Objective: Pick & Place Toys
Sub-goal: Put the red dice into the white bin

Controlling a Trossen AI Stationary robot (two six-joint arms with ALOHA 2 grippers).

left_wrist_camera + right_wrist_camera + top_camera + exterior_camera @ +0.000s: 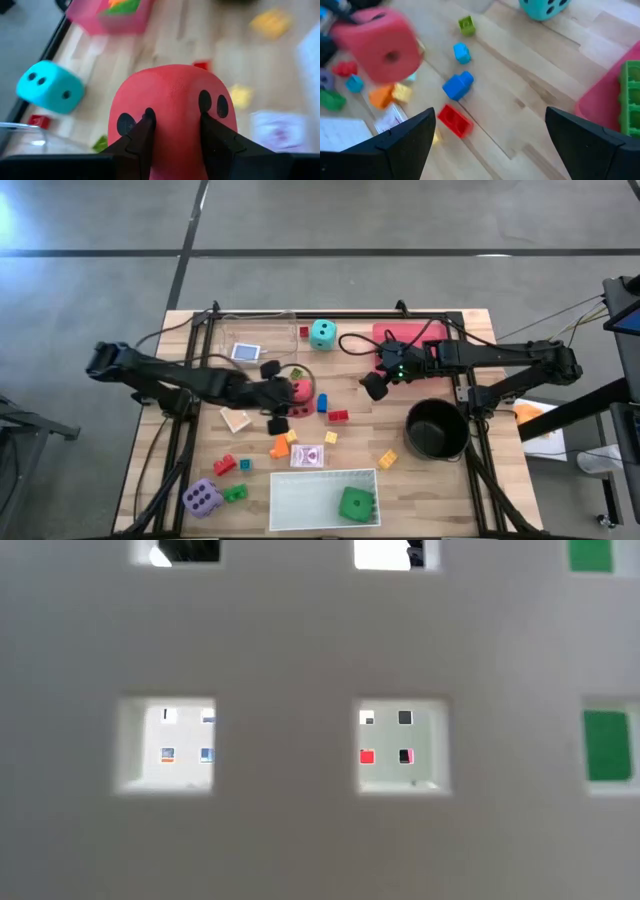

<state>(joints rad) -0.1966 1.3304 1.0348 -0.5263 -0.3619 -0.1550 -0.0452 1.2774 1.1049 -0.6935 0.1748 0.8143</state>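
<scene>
the left gripper (175,127) is pinching the soft red die with black dots (172,112) near the middle of the wooden table (430,490), its fingers (142,137) sinking in. since the grip looks shallow, the die could be squeezing out. the right gripper (487,145) is waiting wide open and empty beside the pink tray (395,333), high enough not to be risking a bump.

No text, label, brand or number can be read anywhere. There are pips on the dice: the red die (172,107) shows several, the teal die (50,86) three. The playing card (308,456) bears a print too small to make out.
</scene>
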